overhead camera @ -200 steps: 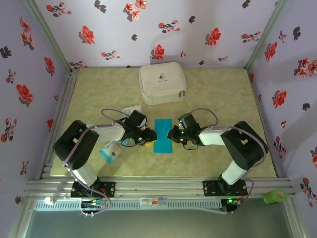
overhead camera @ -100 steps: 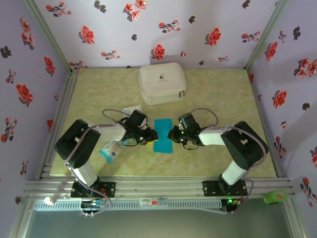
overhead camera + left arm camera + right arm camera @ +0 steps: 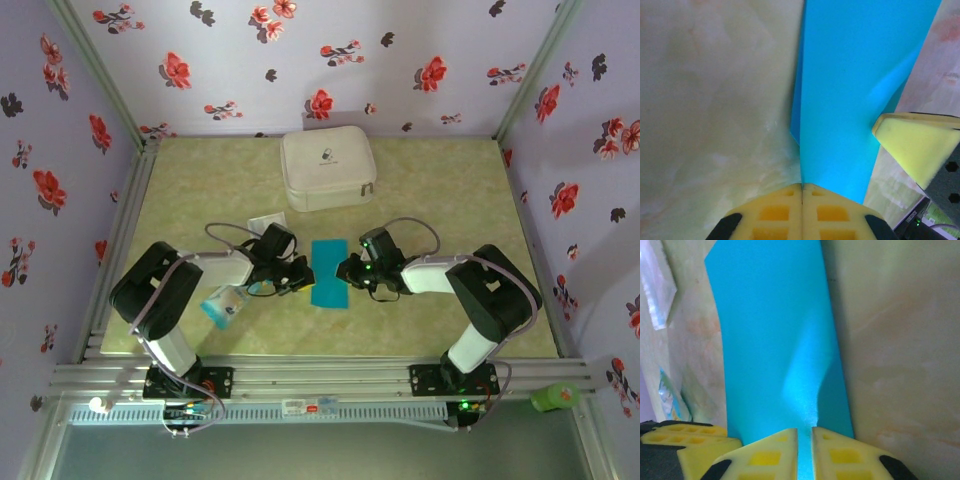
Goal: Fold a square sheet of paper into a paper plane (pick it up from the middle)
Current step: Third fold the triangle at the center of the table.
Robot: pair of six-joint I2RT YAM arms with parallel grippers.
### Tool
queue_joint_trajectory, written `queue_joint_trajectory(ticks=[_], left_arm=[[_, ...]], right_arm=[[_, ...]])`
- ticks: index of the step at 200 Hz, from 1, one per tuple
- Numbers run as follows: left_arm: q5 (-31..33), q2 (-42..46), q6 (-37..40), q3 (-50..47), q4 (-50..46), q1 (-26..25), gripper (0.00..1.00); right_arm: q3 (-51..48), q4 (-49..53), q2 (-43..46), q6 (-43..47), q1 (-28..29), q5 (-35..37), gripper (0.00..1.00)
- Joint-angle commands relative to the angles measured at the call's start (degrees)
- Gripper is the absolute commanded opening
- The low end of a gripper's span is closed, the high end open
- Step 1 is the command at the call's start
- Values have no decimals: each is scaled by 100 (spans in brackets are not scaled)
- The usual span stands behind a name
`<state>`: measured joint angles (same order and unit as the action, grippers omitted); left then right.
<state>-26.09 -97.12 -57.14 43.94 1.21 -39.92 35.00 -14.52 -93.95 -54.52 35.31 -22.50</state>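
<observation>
The square sheet of paper (image 3: 328, 272) is bright blue and lies in the middle of the table as a tall narrow strip, one long side lifted off the surface. My left gripper (image 3: 305, 272) is at its left edge. In the left wrist view its yellow jaws (image 3: 801, 189) are pressed together with the sheet (image 3: 850, 100) running into the seam. My right gripper (image 3: 345, 270) is at the opposite edge. In the right wrist view it (image 3: 804, 432) shows a narrow gap, and the sheet (image 3: 775, 340) bulges up toward that gap.
A white zipped case (image 3: 327, 168) stands behind the paper. A pale blue-and-white plastic packet (image 3: 224, 305) lies under the left arm, and a small whitish translucent square (image 3: 267, 220) lies behind that arm. The metal rail (image 3: 320, 385) runs along the near edge.
My left jaws have closed onto the paper's left edge. My right jaws have parted slightly. Both arms have barely shifted.
</observation>
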Motion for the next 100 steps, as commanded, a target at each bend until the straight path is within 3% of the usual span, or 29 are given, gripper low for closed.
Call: queue_joint_trajectory(ticks=[1, 53, 100], left_arm=[[212, 270, -157, -116, 17, 6, 3], [265, 517, -671, -389, 463, 70, 2], [294, 614, -930, -525, 642, 90, 2]], right_arm=[[-7, 70, 333, 156, 10, 91, 24], [68, 1160, 1557, 1791, 655, 1477, 39], [-519, 228, 1939, 3935, 1979, 2697, 42]])
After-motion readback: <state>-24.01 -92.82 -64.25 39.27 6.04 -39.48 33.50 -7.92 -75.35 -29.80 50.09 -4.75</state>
